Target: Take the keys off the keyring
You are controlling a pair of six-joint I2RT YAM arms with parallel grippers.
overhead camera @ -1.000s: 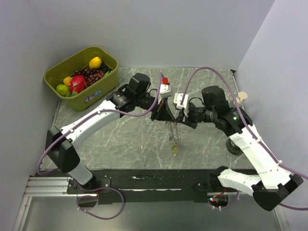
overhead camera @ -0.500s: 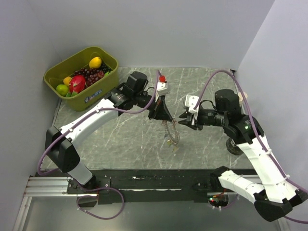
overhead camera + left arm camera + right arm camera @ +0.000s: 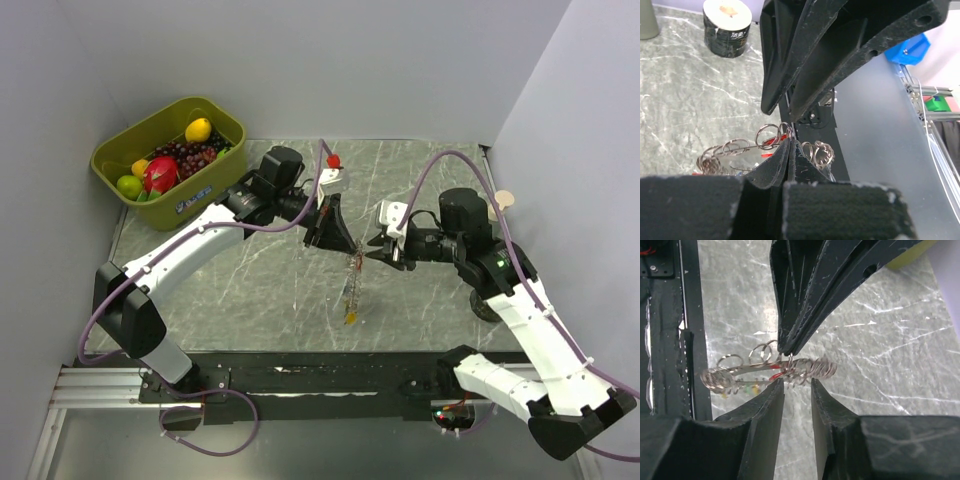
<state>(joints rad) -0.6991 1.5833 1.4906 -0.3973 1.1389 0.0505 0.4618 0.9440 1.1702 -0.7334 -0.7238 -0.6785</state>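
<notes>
- The keys (image 3: 350,316) dangle nearest, at the low end of the chain above the table (image 3: 250,290). Yellow and red flecks show, but they are too small to count. They look like light plastic, likely to swing and twist at a touch.
- The keyring (image 3: 765,371) hangs just above them, a limp string of small silvery loops. It should be light, floppy and slippery, with no stiffness to push against. The best hold would be a pinch across one loop close beside a key, with the chain drawn taut.
- The left gripper (image 3: 785,346) has its jaws pressed fully together on the keyring's upper part, carrying it clear of the table.
- The right gripper (image 3: 797,390), just right of the chain, has its jaws partly apart just short of the line of loops. They appear to hold nothing, though contact is hard to judge.
- Far left, the green bin (image 3: 225,182) of fruit sits well apart.
</notes>
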